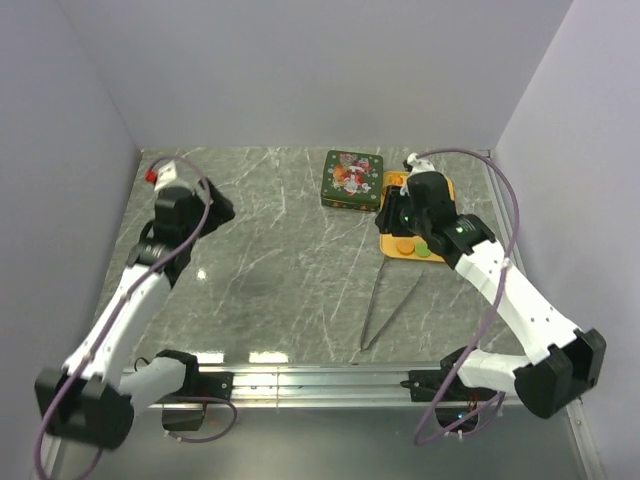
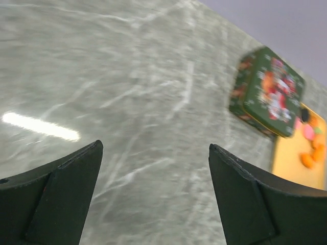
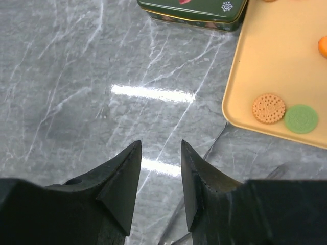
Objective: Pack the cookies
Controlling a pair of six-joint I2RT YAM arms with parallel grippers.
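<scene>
1. Cookies [image 1: 405,245] lie on a yellow-orange tray [image 1: 446,188] at the upper right of the overhead view, mostly hidden there by the right arm.
2. In the right wrist view a tan patterned cookie [image 3: 269,107] and a green one [image 3: 301,118] sit side by side near the tray's lower edge, at the right of the frame.
3. A green tin [image 1: 352,179] with a festive lid stands closed just left of the tray, touching or nearly touching it.
4. The right gripper [image 3: 160,144] hangs above the grey marble table [image 1: 280,280] just left of the tray, its jaws parted by a narrow gap with nothing between them.
5. The left gripper [image 2: 155,147] is over bare marble at the upper left of the overhead view, well apart from the tray, jaws spread wide and empty.
6. Thin metal tongs [image 1: 390,310] lie on the table below the tray, right of centre.
7. The left wrist view shows more orange and pink cookies [image 2: 309,148], blurred, at its far right edge.
</scene>
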